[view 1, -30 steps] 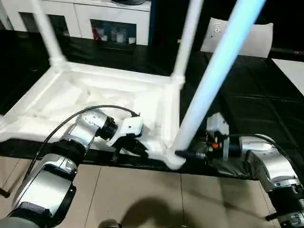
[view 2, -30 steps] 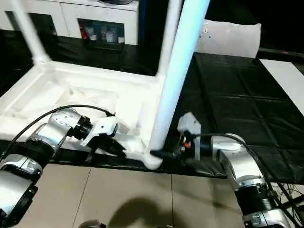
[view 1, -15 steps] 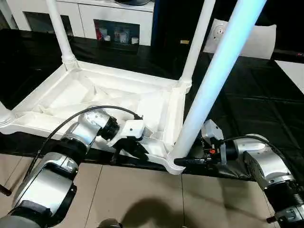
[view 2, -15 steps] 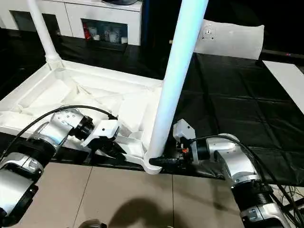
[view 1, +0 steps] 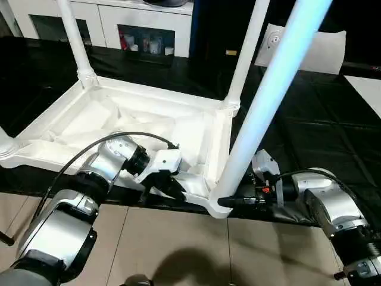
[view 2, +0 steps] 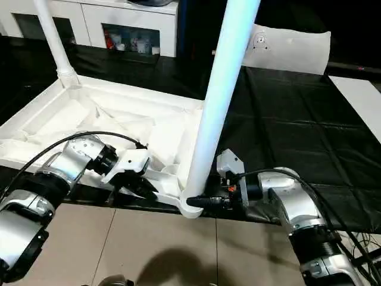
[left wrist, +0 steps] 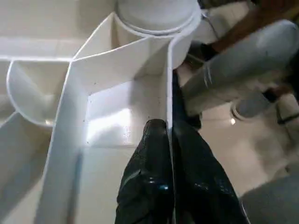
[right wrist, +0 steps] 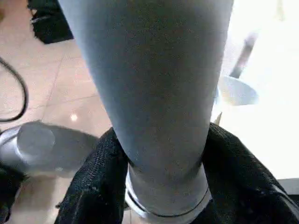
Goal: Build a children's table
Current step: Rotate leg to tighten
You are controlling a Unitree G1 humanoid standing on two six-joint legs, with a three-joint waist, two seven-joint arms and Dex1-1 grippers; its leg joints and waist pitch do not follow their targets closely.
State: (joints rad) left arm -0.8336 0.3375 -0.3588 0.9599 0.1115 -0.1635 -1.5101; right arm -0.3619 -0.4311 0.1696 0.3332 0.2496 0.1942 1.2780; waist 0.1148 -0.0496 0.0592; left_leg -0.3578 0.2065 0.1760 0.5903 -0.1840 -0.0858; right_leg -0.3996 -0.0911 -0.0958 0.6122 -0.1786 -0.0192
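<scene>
Since a second ago, the right claw [view 1: 229, 202] has narrowed onto the near leg [view 1: 268, 98], and the camera has shifted. From the head views, the children's table [view 1: 113, 128] lies upside down on a black mat [view 2: 286, 137], its near edge over the tiled floor [view 2: 161, 238]; three legs stand up in their sockets. The left wrist view has the left claw [left wrist: 169, 140] shut, pinching the thin rim wall beside the corner socket [left wrist: 156, 14]. Looking from the right wrist, the black fingers [right wrist: 100, 186] clasp the leg's base on both sides.
</scene>
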